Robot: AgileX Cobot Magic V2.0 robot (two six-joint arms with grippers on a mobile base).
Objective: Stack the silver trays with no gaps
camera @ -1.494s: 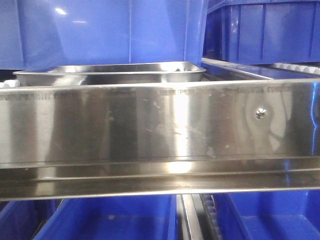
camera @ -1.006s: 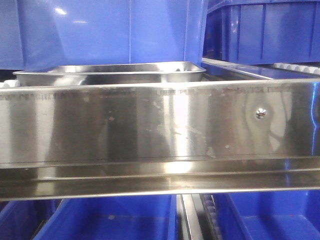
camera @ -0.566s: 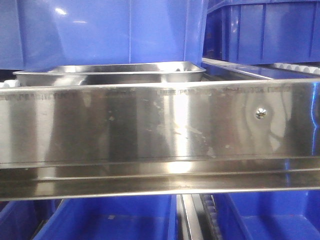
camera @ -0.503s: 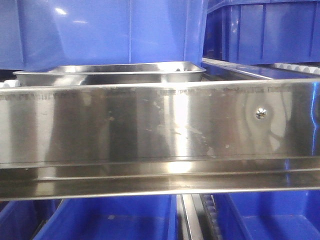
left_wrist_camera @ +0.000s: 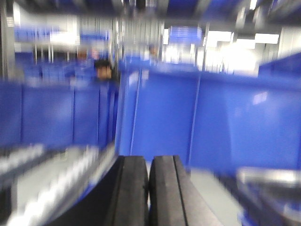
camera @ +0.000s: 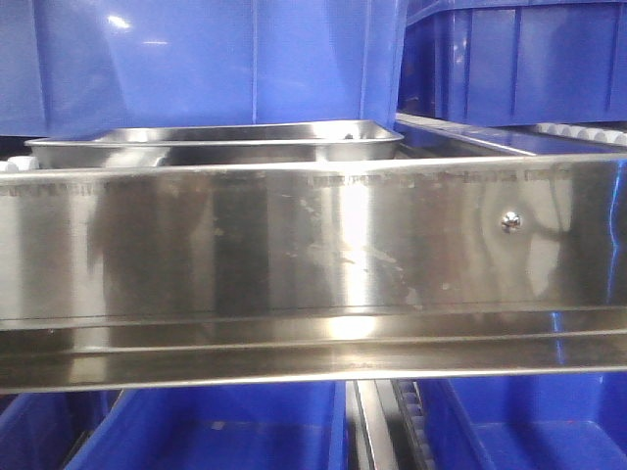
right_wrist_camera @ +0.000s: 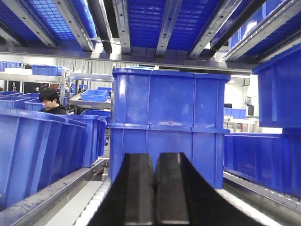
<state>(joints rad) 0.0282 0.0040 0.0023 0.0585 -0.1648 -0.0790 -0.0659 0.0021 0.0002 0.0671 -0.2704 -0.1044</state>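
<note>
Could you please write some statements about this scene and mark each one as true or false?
1. A silver tray lies behind the steel rail in the front view. True.
2. The rail's screw is near its left end. False: it is toward the right end.
3. The right end effector grips a tray. False: it is shut and holds nothing.
4. The left end effector is shut too. True.
5. The bins behind the tray are red. False: they are blue bins.

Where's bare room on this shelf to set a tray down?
The roller lane between the left bin and the stacked bins lies bare. Crowded: the silver tray sits close before a blue bin, behind the steel rail.
</note>
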